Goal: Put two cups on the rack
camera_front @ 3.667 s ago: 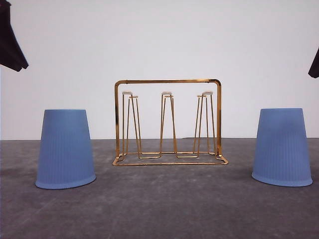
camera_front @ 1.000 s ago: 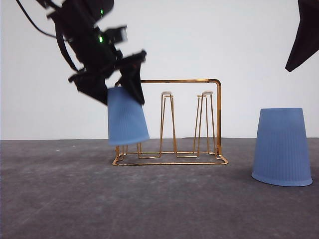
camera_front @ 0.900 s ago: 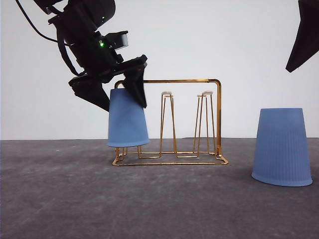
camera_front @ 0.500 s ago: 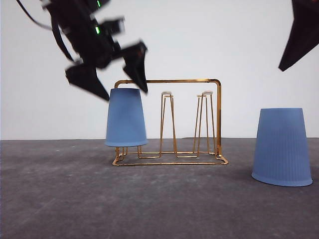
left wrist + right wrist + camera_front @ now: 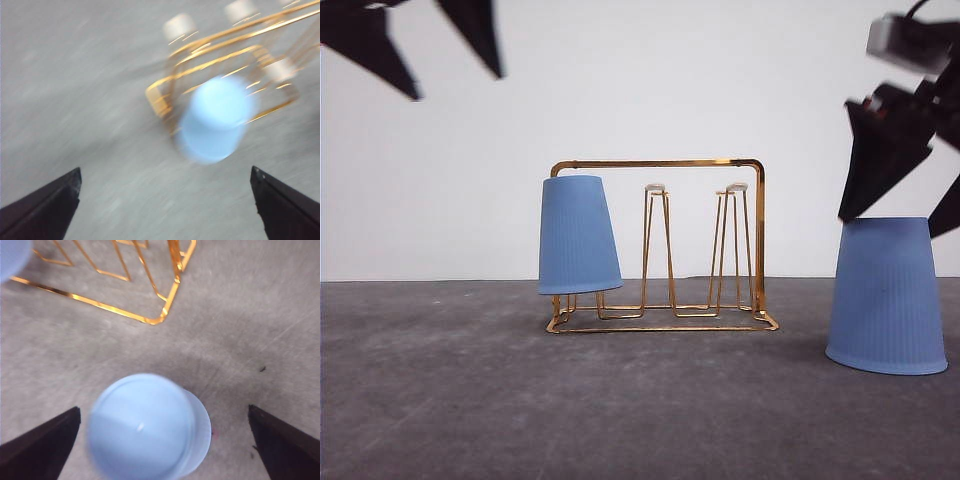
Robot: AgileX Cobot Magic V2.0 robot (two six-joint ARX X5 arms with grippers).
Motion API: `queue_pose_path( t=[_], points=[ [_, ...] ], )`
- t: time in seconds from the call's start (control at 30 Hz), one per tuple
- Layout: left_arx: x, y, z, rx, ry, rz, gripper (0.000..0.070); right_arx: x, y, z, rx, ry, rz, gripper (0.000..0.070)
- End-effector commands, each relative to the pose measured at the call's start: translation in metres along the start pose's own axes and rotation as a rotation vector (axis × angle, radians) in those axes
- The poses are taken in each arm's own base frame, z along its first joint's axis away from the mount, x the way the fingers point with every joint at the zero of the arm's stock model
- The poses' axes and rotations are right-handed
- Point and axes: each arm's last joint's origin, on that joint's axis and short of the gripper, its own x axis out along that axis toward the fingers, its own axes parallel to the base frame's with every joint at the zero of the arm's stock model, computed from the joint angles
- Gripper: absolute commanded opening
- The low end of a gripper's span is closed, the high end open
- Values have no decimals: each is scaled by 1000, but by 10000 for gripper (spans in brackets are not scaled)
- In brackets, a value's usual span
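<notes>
One light-blue cup [image 5: 578, 235] hangs upside down on the left prong of the gold rack [image 5: 660, 162], leaning slightly. The left gripper [image 5: 458, 86] is open high above and to the left of it, holding nothing. From the left wrist, the blurred cup [image 5: 215, 120] and rack [image 5: 220, 42] lie beyond the open left gripper [image 5: 165, 170]. The other cup [image 5: 886, 295] stands upside down on the table at the right. My right gripper [image 5: 892, 210] is open just above it, a finger on each side. The right wrist view shows this cup [image 5: 147, 427] between the open right gripper's [image 5: 164, 409] fingers, with the rack [image 5: 155, 320] beyond.
A grey table [image 5: 640, 420] runs back to a plain white wall. The rack's middle and right prongs [image 5: 655, 245] carry nothing. A corner of the hung cup [image 5: 12, 255] shows in the right wrist view.
The left gripper has let go of the cup on the rack and risen up and to the left. The right gripper has come down over the right cup.
</notes>
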Motion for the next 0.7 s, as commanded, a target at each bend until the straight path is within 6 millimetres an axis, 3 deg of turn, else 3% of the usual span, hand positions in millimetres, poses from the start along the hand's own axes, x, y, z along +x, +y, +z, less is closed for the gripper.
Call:
queue_pose_path(
  t=[0.0,0.27,0.3,0.37,0.43,0.53,0.67],
  points=[
    [0,4,-3,3,1,12,624,7,-1,3,0,7,4,700],
    [-9,20,-55,-88,48,67,624,34,-3,-1,7,71,18,689],
    [-10,20,-62,-99,54,70,624,36,-3,-1,7,74,20,657],
    [-12,19,-73,-118,62,72,624,37,-2,-1,3,74,24,486],
    [-14,18,-80,-124,69,71,624,36,-1,0,-3,66,26,384],
    [-17,17,-86,-124,79,70,624,31,1,8,-12,48,33,369],
    [-18,17,-87,-125,80,68,624,8,8,34,-35,-9,76,369]
  ],
)
